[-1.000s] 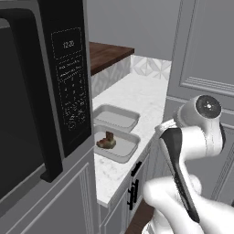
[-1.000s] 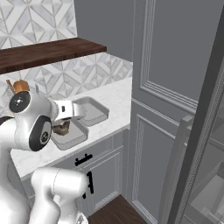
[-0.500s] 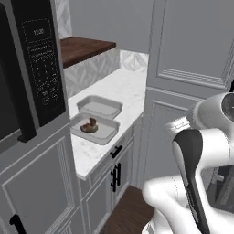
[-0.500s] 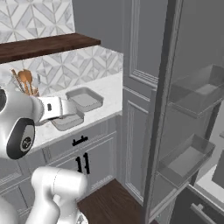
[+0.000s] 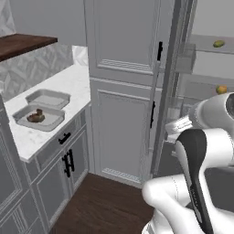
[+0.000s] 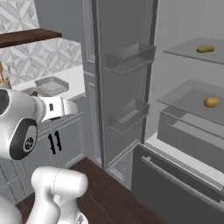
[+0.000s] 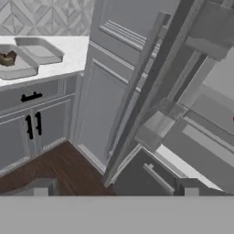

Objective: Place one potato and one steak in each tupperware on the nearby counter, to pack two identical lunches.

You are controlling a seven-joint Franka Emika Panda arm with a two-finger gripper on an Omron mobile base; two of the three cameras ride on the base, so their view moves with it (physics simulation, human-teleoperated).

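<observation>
Facing an open fridge beside a tall grey cabinet. Gripper (image 7: 115, 187) empty, fingers spread wide, tips at the bottom of the hand view; it points toward the floor at the cabinet/fridge door edge, well apart from every task item.

Counter (image 5: 68, 84) lies to the arm's left. Two trays sit on it, side by side and touching or nearly so. Near tray (image 5: 20, 121) holds the brown steak (image 5: 35, 116); far tray (image 5: 45, 96) looks bare. In the hand view the same trays sit at upper left, steak (image 7: 7, 58) in the left one.

Fridge shelves, right base view: slim olive-yellow potato (image 6: 204, 49) on the upper glass shelf (image 6: 183, 50); rounder orange potato (image 6: 211, 102) on the shelf below (image 6: 183, 98). Both are far right of the gripper and well apart from the trays. A red speck at the right edge of the hand view is too small to identify.
</observation>
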